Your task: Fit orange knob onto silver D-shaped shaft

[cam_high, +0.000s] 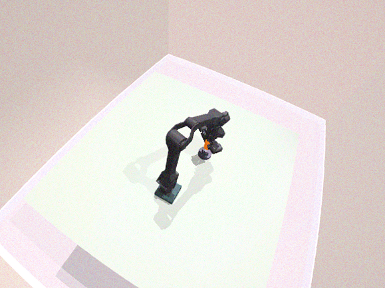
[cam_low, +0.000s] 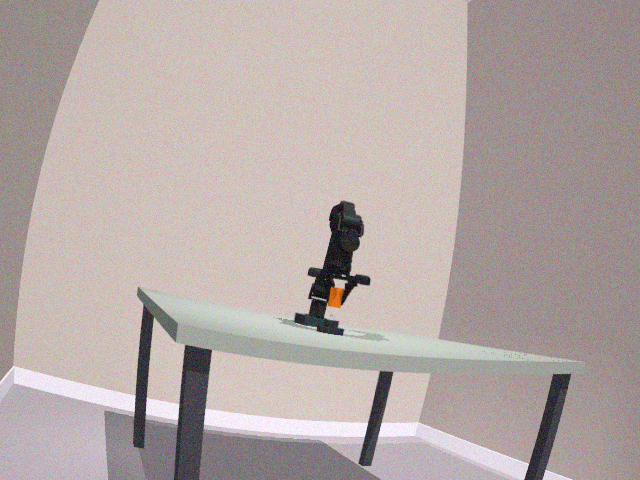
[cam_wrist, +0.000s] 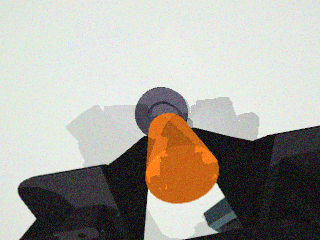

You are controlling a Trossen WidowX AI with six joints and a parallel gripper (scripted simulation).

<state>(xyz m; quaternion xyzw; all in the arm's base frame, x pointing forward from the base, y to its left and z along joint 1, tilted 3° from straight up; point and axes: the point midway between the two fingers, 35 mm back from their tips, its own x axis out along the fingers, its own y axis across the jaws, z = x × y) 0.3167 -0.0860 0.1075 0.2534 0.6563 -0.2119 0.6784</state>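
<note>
My gripper (cam_high: 207, 143) (cam_low: 336, 296) (cam_wrist: 172, 136) is shut on the orange knob (cam_high: 206, 145) (cam_low: 335, 298) (cam_wrist: 182, 175), with a finger on each side of it. The knob hangs above the round pedestal (cam_high: 204, 154) (cam_low: 330, 329) (cam_wrist: 161, 94), and a gap shows between them in the exterior view. In the wrist view the knob's lower end overlaps the near part of the grey-purple pedestal, where a dark curved line shows. The shaft is not clear: only a faint pale spot shows above the pedestal in the exterior view. The knob's hole and both flat sides are hidden.
The arm's teal base (cam_high: 172, 196) (cam_low: 303, 318) stands on the pale table (cam_high: 235, 211) (cam_low: 248, 328). The arm reaches up and over to the pedestal. Arm shadows lie around the pedestal.
</note>
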